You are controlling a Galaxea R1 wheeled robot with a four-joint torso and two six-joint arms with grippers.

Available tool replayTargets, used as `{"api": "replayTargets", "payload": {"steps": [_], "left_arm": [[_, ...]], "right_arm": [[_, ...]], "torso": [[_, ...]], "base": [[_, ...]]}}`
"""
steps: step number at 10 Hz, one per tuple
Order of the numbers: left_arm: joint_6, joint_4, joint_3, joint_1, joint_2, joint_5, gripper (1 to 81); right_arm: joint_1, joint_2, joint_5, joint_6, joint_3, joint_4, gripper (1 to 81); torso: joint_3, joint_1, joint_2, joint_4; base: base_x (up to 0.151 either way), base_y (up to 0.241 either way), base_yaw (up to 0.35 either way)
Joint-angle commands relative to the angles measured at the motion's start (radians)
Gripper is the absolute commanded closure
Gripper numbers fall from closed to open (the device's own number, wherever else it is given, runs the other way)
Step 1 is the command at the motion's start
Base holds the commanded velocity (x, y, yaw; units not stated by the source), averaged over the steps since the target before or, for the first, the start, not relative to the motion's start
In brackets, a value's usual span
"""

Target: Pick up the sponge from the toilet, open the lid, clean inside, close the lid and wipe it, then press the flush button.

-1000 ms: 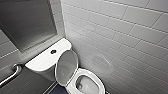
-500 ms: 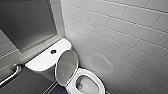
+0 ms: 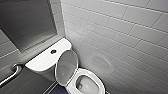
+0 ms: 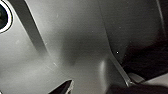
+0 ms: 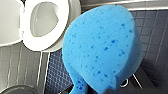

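The white toilet [image 3: 98,80] stands in the corner with its lid [image 3: 66,64] raised against the tank [image 3: 42,61]. The oval bowl is open. A small dark flush button [image 3: 53,51] sits in the middle of the tank top. In the right wrist view the bright blue sponge [image 5: 100,47] looms large and close, with my right gripper shut on it from behind. It hangs above the tiled floor beside the toilet seat [image 5: 61,27]. The upright lid [image 5: 8,22] shows at that picture's edge. My left gripper stands open, holding nothing that I can see.
A white tiled wall [image 3: 120,32] runs close along the toilet's right side. A metal grab bar [image 3: 11,73] is fixed to the wall left of the tank, below a dark panel [image 3: 25,22]. Dark floor tiles [image 5: 155,37] surround the toilet's base.
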Motion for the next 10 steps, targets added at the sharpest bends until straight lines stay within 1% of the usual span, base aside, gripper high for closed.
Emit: {"api": "replayTargets", "payload": {"steps": [1, 2, 3, 4, 5, 6, 7, 8, 9, 10], "left_arm": [[0.005, -0.023, 0.005, -0.011, 0.011, 0.08, 1.0], [0.003, -0.023, 0.007, -0.011, 0.013, 0.083, 1.0], [0.003, -0.023, 0.008, -0.012, 0.013, 0.083, 1.0], [0.003, -0.023, 0.01, -0.012, 0.011, 0.086, 1.0], [0.003, -0.023, 0.01, -0.011, 0.011, 0.085, 1.0], [0.005, -0.023, 0.016, -0.012, 0.011, 0.083, 1.0], [0.003, -0.025, 0.046, -0.011, -0.001, 0.08, 1.0], [0.005, -0.025, 0.113, -0.011, -0.031, 0.079, 1.0], [0.003, -0.031, 0.227, -0.011, -0.088, 0.077, 1.0], [0.005, -0.067, 0.379, -0.011, -0.174, 0.07, 1.0]], "right_arm": [[0.049, -0.108, -0.088, 0.103, 0.044, 0.003, 81.1], [0.045, -0.125, -0.097, 0.099, 0.094, 0.058, 81.1], [0.058, -0.142, -0.1, -0.039, 0.143, 0.21, 81.1], [0.099, -0.153, -0.124, -0.204, 0.163, 0.402, 81.1], [0.191, -0.157, -0.281, -0.258, 0.129, 0.445, 81.1], [0.278, -0.159, -0.366, -0.265, 0.121, 0.442, 81.1], [0.34, -0.165, -0.364, -0.275, 0.127, 0.437, 81.1], [0.405, -0.156, -0.364, -0.275, 0.129, 0.428, 81.1], [0.469, -0.135, -0.373, -0.272, 0.118, 0.408, 81.1], [0.522, -0.11, -0.382, -0.272, 0.094, 0.405, 81.1]], "torso": [[0.0, 0.0, 0.0, 0.0], [0.0, 0.0, 0.0, 0.0], [0.0, 0.0, 0.0, 0.0], [0.0, 0.0, 0.0, 0.0], [0.0, 0.0, 0.0, 0.0], [0.0, 0.0, 0.0, 0.0], [0.0, 0.0, 0.0, 0.0], [0.0, 0.0, 0.0, 0.0], [0.0, 0.0, 0.0, 0.0], [0.0, 0.0, 0.0, 0.0]], "base": [[0.0, 0.0, 0.0], [0.0, 0.0, 0.0], [0.0, 0.0, 0.0], [0.0, 0.0, 0.0], [0.0, 0.0, 0.0], [0.0, 0.0, 0.0], [0.0, 0.0, 0.0], [0.0, 0.0, 0.0], [0.0, 0.0, 0.0], [0.0, 0.0, 0.0]]}}
